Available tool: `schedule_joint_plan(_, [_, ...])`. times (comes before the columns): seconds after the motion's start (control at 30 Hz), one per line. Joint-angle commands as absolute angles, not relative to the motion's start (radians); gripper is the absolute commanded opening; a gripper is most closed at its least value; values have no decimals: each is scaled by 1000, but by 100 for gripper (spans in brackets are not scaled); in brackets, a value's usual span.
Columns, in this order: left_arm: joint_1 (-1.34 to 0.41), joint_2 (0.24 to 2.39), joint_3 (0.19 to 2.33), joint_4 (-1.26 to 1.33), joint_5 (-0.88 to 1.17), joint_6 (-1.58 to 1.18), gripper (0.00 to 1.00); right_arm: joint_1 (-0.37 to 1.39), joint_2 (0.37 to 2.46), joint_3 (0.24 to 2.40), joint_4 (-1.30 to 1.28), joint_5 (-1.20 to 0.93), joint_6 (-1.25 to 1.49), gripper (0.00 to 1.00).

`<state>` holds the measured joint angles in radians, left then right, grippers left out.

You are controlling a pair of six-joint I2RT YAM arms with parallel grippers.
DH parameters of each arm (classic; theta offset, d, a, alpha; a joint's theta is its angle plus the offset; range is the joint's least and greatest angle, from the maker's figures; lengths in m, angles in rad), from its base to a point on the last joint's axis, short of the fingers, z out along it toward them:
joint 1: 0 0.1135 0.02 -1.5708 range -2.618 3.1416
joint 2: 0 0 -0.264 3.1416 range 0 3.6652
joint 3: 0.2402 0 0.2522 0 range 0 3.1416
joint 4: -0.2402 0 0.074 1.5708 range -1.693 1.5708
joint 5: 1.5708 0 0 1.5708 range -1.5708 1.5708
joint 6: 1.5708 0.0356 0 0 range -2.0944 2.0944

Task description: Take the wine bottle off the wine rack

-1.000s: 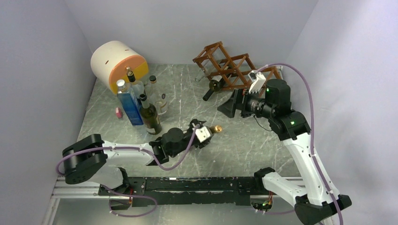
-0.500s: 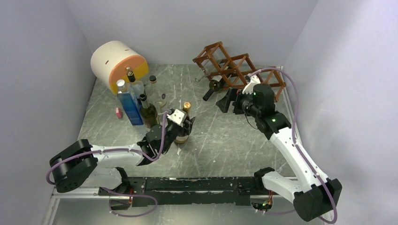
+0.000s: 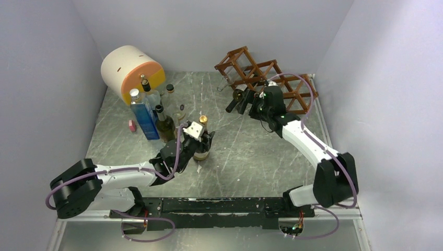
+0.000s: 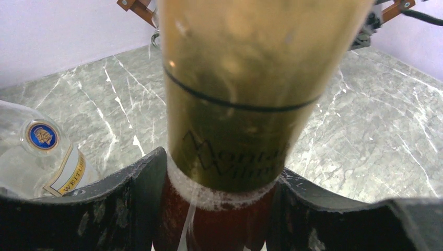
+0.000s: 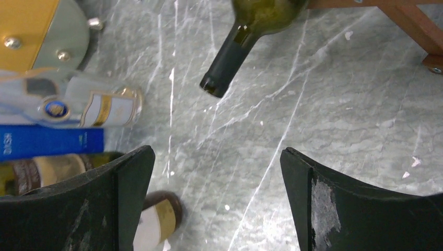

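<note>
The reddish-brown wine rack [image 3: 257, 72] stands at the back right of the table. A dark green wine bottle [image 3: 237, 96] lies in a lower cubby, its neck [image 5: 225, 67] pointing out over the table. My right gripper [image 3: 244, 102] hovers just in front of that neck, open and empty; in the right wrist view the neck sits beyond its fingertips [image 5: 215, 151]. My left gripper [image 3: 201, 140] is around the neck of a gold-foil bottle [image 4: 245, 99], which stands upright on the marble mid-table.
A white-and-orange cylinder [image 3: 130, 69] lies at the back left. In front of it stand several bottles: a blue one [image 3: 142, 116], a dark one [image 3: 167, 129] and clear ones [image 3: 178, 113]. A small pink item [image 3: 132, 125] sits beside them. Walls close in on both sides.
My left arm swung the gold-foil bottle from the centre to nearer the bottle cluster. My right arm reached forward and left, up to the rack bottle's neck.
</note>
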<state>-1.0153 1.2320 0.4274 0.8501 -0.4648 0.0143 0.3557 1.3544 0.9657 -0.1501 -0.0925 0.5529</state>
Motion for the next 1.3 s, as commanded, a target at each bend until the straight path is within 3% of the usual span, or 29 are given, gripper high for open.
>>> schedule_joint_plan(0.0, [-1009,1187,460,783,-460,35,65,359,1434,1032,-25,0,633,95])
schedule_joint_plan(0.13, [-1009,1155,472,729,-414,30,93,363,1518,1013,64,44,694,93])
schedule_joint_plan(0.2, [-1009,1140,483,689,-382,22,100,376,1555,1008,131,68,720,93])
schedule_joint_plan(0.7, [-1009,962,587,346,-253,-48,100,468,1879,1076,333,328,870,90])
schedule_joint_plan(1.13, [-1009,821,765,31,-252,-102,100,487,2078,1209,407,413,923,74])
schedule_joint_plan(1.27, [-1009,808,826,-30,-254,-97,100,488,2091,1215,420,435,933,64])
